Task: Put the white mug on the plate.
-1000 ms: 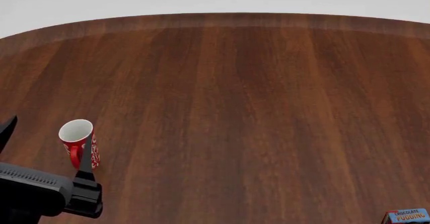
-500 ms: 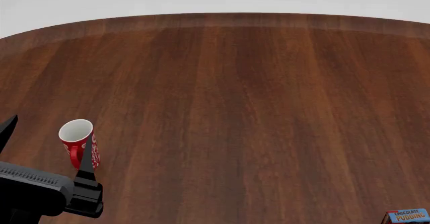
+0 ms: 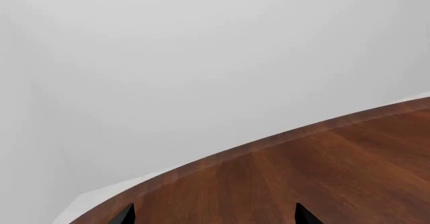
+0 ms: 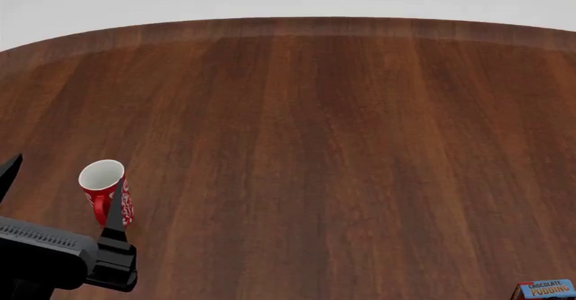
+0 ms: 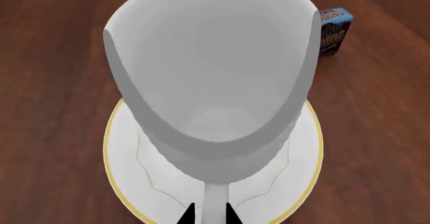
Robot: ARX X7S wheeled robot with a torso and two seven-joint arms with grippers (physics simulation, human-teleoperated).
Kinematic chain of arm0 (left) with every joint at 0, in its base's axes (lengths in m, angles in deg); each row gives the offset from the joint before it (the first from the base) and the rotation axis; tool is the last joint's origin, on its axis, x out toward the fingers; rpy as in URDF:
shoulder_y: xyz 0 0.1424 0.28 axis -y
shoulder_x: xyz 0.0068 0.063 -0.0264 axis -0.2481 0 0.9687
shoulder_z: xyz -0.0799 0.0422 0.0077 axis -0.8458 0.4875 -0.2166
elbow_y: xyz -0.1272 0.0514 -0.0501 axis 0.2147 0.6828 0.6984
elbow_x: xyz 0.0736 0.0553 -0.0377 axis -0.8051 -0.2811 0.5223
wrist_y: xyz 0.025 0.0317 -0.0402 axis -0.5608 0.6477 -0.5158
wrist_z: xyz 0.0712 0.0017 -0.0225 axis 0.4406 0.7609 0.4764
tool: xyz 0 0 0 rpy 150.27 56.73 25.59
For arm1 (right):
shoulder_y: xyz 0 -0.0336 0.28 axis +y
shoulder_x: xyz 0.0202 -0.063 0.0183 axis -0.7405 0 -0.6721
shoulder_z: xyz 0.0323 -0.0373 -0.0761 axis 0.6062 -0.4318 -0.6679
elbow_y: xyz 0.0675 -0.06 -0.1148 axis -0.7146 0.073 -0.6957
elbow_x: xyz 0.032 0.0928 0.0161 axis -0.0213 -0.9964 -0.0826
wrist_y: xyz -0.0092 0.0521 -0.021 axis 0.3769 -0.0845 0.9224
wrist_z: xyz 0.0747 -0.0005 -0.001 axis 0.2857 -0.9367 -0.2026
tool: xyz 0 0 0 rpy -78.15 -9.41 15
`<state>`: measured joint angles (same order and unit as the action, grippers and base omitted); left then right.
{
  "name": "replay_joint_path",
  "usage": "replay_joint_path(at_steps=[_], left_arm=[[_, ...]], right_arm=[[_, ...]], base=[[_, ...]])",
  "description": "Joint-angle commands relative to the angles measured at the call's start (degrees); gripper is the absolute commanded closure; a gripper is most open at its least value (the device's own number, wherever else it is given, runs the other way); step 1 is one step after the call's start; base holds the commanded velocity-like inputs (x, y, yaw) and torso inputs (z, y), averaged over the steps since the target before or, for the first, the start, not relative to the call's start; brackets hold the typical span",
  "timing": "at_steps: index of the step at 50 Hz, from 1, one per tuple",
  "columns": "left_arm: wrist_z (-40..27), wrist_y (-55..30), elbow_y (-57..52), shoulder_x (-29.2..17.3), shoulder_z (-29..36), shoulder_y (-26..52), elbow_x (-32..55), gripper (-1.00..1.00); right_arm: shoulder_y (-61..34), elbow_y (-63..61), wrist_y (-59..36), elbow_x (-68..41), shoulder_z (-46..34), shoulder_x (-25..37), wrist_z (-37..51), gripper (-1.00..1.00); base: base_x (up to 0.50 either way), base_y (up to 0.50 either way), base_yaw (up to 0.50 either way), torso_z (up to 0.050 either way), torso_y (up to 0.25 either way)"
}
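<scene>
In the right wrist view the white mug [image 5: 211, 78] is seen from above, open side up, over the middle of the plate [image 5: 131, 183]. My right gripper [image 5: 209, 215] is shut on the mug's handle [image 5: 213, 204], one dark fingertip on each side. I cannot tell whether the mug's base touches the plate. Mug, plate and right gripper are out of the head view. My left gripper [image 4: 59, 192] is open and empty at the table's near left, beside the red mug [image 4: 106, 191]; its fingertips [image 3: 124, 215] show in the left wrist view over bare wood.
A blue chocolate pudding box [image 4: 545, 289] lies at the near right of the round wooden table [image 4: 315, 145]; it also shows beside the plate in the right wrist view [image 5: 333, 31]. The table's curved far edge [image 3: 269, 141] meets a white floor.
</scene>
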<state>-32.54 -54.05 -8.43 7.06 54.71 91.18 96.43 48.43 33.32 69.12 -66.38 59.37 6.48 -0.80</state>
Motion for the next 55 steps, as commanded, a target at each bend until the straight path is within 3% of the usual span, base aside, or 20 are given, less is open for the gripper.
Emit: replay_joint_path(at_steps=[1, 25, 26, 55], left_arm=[[-0.23, -0.23, -0.29, -0.17, 0.18, -0.06, 0.03, -1.0], [-0.61, -0.2, -0.56, -0.4, 0.36, -0.11, 0.21, -1.0], [-0.65, -0.16, -0.58, -0.41, 0.33, -0.2, 0.23, -1.0], [-0.78, -0.67, -1.08, -0.75, 0.33, 0.34, 0.86, -1.0]], right_arm=[[-1.38, 3.28, 0.68, 1.36, 0.1, -1.19, -1.64, 1.0], [-1.82, 3.72, 0.69, 1.62, -0.48, -1.55, -2.34, 1.0], [-1.81, 3.77, 0.51, 1.26, -0.3, -1.59, -2.19, -1.0], [0.45, -10.0, -2.41, 1.68, 0.19, 3.13, 4.31, -1.0]], base=[[0.0, 0.0, 0.0, 0.0, 0.0], [0.0, 0.0, 0.0, 0.0, 0.0], [0.0, 0.0, 0.0, 0.0, 0.0], [0.0, 0.0, 0.0, 0.0, 0.0]])
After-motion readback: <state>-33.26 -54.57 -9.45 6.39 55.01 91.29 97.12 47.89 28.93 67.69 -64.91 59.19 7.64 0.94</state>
